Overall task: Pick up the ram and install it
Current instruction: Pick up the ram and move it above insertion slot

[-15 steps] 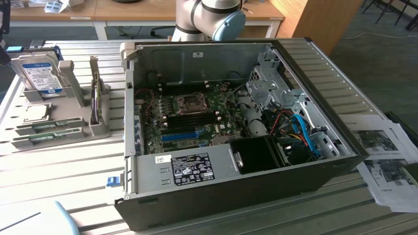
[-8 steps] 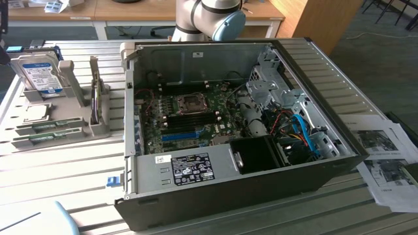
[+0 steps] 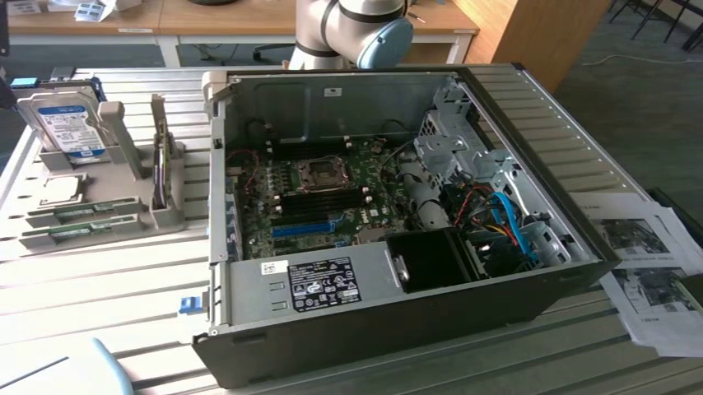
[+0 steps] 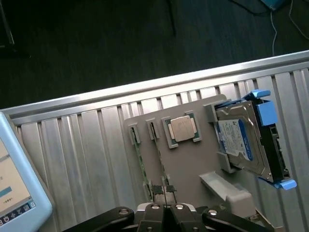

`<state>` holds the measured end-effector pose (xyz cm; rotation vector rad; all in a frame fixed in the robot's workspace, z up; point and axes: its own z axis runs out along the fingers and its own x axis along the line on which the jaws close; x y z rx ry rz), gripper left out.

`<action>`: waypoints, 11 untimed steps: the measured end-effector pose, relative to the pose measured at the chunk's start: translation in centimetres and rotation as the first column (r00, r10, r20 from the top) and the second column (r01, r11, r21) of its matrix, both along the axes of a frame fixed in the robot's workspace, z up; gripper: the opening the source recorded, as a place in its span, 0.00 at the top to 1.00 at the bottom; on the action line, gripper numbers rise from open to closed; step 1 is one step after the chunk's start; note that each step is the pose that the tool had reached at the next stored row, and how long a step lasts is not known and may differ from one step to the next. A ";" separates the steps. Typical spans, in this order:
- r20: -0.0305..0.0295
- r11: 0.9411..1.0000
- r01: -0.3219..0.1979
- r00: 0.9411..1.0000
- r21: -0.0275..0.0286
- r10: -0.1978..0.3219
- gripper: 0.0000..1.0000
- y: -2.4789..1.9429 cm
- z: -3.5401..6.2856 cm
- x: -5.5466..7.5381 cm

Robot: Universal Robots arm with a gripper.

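The gripper hangs above the slatted table, over one edge of the grey holder, with its fingers pressed together. The task's parts sit in that holder: the inner ram and the outer ram lie side by side in parallel grooves, close together but apart. Both are green sticks standing on their long edges. The inner ram lies next to the CPU, which rests flat in its own square recess. The hard drive stands tilted in a bracket on the far side of the CPU from the sticks. The closed fingertips are nearest the end of the inner ram; contact cannot be determined. Bare table runs from the outer ram's side of the holder to a tablet screen and to the table's straight rim. In the exterior view, the holder stands at the left of the open computer case, separated from its side wall by a narrow strip of bare table. The motherboard lies exposed inside, with dark memory slots just beside the CPU socket. The arm rises behind the case's far edge.
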<state>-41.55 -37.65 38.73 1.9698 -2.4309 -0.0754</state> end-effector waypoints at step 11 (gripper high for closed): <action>0.000 0.990 -0.139 0.990 0.000 0.139 0.91 0.00 0.00 0.0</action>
